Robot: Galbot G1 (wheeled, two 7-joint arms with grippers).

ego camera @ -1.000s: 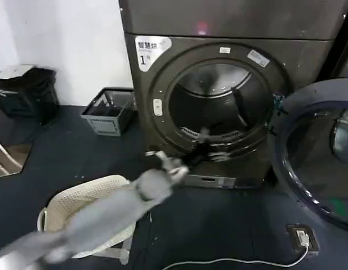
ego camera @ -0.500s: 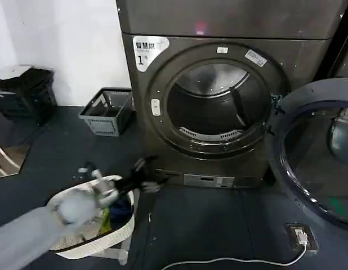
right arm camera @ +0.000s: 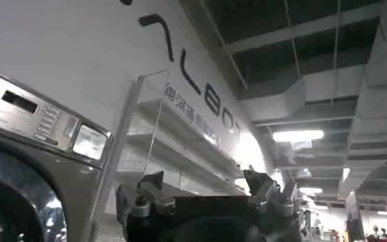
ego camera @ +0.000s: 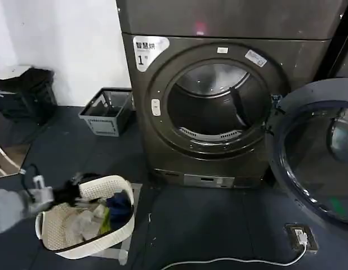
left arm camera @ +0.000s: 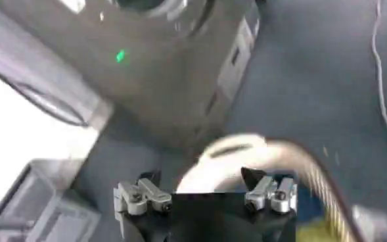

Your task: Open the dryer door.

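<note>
The dryer door [ego camera: 315,154] stood swung fully open to the right of the dryer [ego camera: 219,95], leaving the round drum opening exposed. The left gripper [left arm camera: 203,181] hovered low on the near left over the white laundry basket [ego camera: 115,185], fingers spread and empty. The right gripper [right arm camera: 206,184] pointed upward, fingers apart, grasping nothing.
</note>
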